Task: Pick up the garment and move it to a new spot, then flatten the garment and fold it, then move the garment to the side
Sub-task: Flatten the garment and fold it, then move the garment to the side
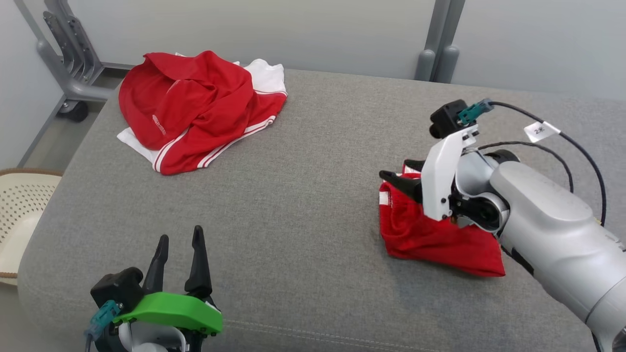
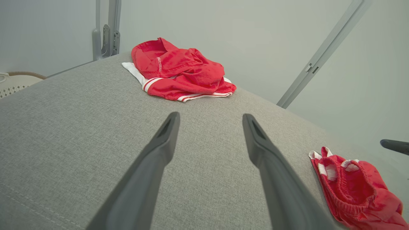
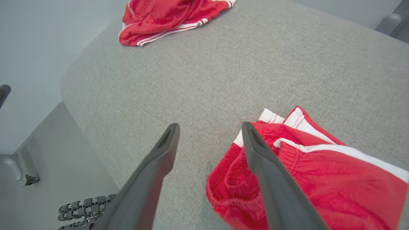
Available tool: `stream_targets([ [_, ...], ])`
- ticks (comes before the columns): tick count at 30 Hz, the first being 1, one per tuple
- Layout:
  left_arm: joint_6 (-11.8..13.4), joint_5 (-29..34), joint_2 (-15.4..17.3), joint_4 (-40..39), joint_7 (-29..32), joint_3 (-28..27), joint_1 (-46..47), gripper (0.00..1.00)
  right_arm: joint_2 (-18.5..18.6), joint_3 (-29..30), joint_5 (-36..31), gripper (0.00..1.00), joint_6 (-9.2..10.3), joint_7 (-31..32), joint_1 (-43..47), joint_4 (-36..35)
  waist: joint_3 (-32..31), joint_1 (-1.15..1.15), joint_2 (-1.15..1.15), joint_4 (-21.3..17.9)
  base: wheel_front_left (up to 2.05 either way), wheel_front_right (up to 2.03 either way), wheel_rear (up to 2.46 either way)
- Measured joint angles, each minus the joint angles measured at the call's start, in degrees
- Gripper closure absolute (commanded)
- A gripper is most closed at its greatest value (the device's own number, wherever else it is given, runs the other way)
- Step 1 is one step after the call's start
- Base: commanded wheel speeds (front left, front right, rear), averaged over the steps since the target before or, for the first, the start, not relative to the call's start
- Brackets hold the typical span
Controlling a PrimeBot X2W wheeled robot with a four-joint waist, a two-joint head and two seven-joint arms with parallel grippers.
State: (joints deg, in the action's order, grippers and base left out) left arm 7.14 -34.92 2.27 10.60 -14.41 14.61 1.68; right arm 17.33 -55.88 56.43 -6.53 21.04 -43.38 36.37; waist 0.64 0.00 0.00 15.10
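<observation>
The garment (image 1: pixel 430 239), red shorts with white stripes and an elastic waistband, lies folded into a small bundle at the right of the grey cushion (image 1: pixel 303 186). It also appears in the left wrist view (image 2: pixel 354 188) and the right wrist view (image 3: pixel 319 179). My right gripper (image 1: pixel 396 170) hangs just above its left edge, open, jaws wide apart (image 3: pixel 210 127); one finger is over the waistband, the other over bare cushion, and nothing is held. My left gripper (image 1: pixel 180 235) is open and empty near the front left edge, well away from the garment (image 2: pixel 211 117).
A loose pile of red and white clothes (image 1: pixel 195 107) lies at the far left corner of the cushion (image 2: pixel 179 73). A pale perforated basket (image 1: pixel 19 210) stands on the floor at the left. Grey metal frame posts (image 1: pixel 68 58) stand behind.
</observation>
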Motion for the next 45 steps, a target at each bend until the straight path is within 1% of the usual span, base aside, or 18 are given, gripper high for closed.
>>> stream_targets([
  [2, 0.0, 0.4, 0.0, -0.1, 0.0, -0.1, -0.3, 0.00, 0.7, 1.0, 0.0, 0.00, 0.00, -1.1, -0.5, 0.0, -0.3, 0.00, 0.00, -0.5, 0.00, 0.00, 0.00],
  [3, 0.0, 0.4, 0.0, -0.5, 0.0, -0.3, -0.3, 0.00, 2.2, 2.1, 0.1, 0.00, 0.00, -2.1, -0.6, 0.2, -0.4, 0.00, 0.00, -1.1, 0.00, 0.00, 0.00],
  [8, 0.0, 1.8, 0.0, -2.1, 0.0, -0.8, -0.3, 0.00, 6.9, 5.4, 2.0, 0.00, 0.00, -4.8, 0.4, 1.9, -0.1, 0.00, 0.00, -1.9, 0.00, 0.00, 0.00],
  [12, 0.0, 2.6, 0.0, -3.6, 0.0, -1.3, -0.3, 0.00, 8.6, 7.2, 3.3, 0.00, 0.07, -7.1, 3.6, 3.4, 0.8, 0.00, 0.00, -2.5, 0.00, 0.00, 0.00],
  [14, 0.0, 3.5, 0.0, -4.3, 0.0, -1.3, -0.3, 0.00, 8.7, 8.2, 4.3, 0.00, 0.21, -8.5, 5.4, 4.1, 1.3, 0.00, 0.00, -2.8, 0.00, 0.00, 0.00],
  [15, 0.0, 3.6, 0.0, -4.6, 0.0, -1.3, -0.3, 0.00, 8.7, 8.6, 4.6, 0.00, 0.60, -9.1, 6.2, 4.4, 1.6, 0.00, 0.00, -2.9, 0.00, 0.00, 0.00],
  [21, 0.0, 4.1, 0.0, -6.7, 0.0, -0.5, -0.3, 0.00, 8.6, 10.9, 7.2, 0.00, 0.67, -12.6, 9.8, 6.5, 3.7, 0.00, 0.00, -3.6, 0.00, 0.00, 0.00],
  [26, 0.0, 5.2, 0.0, -7.7, 0.3, 0.0, -0.1, 0.00, 7.8, 12.8, 9.0, 0.00, 0.66, -15.0, 11.1, 7.9, 5.5, 0.00, 0.00, -3.6, 0.00, 0.00, 0.00],
  [29, 0.0, 5.5, 0.0, -8.0, 0.3, 0.0, -0.1, 0.00, 7.0, 14.1, 10.6, 0.00, 0.65, -16.0, 11.2, 8.3, 6.5, 0.00, 0.00, -3.3, 0.00, 0.00, 0.00],
  [35, 0.0, 6.1, 0.0, -8.7, 0.8, -0.2, 0.1, 0.00, 5.6, 14.6, 11.9, 0.00, 0.58, -16.2, 11.1, 9.6, 8.1, 0.00, 0.00, -2.3, 0.00, 0.00, 0.00],
  [36, 0.0, 6.1, 0.0, -8.7, 0.8, -0.3, 0.1, 0.00, 5.4, 14.5, 12.1, 0.13, 0.58, -15.9, 11.1, 9.8, 8.4, 0.00, 0.00, -2.2, 0.00, 0.00, 0.00],
  [37, 0.0, 6.2, 0.0, -8.8, 0.8, -0.4, 0.1, 0.00, 5.3, 14.4, 12.2, 0.45, 0.58, -15.9, 11.1, 10.0, 8.6, 0.00, 0.00, -2.0, 0.00, 0.00, 0.00],
  [38, 0.0, 6.3, 0.0, -8.8, 0.8, -0.5, 0.1, 0.00, 5.2, 14.4, 12.2, 0.61, 0.57, -15.9, 11.1, 10.2, 8.8, 0.00, 0.00, -1.9, 0.00, 0.00, 0.00],
  [40, 0.0, 6.4, 0.0, -8.8, 0.8, -0.9, 0.1, 0.00, 4.9, 14.2, 12.2, 0.76, 0.55, -15.6, 11.1, 10.6, 9.0, 0.00, 0.00, -1.7, 0.00, 0.00, 0.00],
  [41, 0.0, 6.4, 0.0, -8.9, 0.8, -1.0, 0.1, 0.00, 4.9, 14.0, 12.2, 0.81, 0.52, -15.3, 11.1, 10.6, 9.1, 0.00, 0.00, -1.7, 0.00, 0.00, 0.00],
  [42, 0.0, 6.4, 0.0, -8.9, 0.8, -1.4, 0.1, 0.00, 4.8, 13.7, 12.2, 0.92, 0.51, -15.0, 11.0, 10.7, 9.1, 0.00, 0.00, -1.8, 0.00, 0.00, 0.00],
  [43, 0.0, 6.4, 0.0, -9.0, 0.8, -1.8, 0.1, 0.00, 4.8, 13.3, 12.0, 1.00, 0.49, -14.7, 10.8, 10.7, 9.2, 0.00, 0.00, -1.9, 0.00, 0.00, 0.00],
  [45, 0.0, 6.4, 0.1, -9.1, 0.8, -2.1, 0.1, 0.00, 4.8, 12.7, 11.4, 1.00, 0.44, -14.6, 10.4, 10.7, 9.3, 0.00, 0.00, -2.3, 0.00, 0.00, 0.00],
])
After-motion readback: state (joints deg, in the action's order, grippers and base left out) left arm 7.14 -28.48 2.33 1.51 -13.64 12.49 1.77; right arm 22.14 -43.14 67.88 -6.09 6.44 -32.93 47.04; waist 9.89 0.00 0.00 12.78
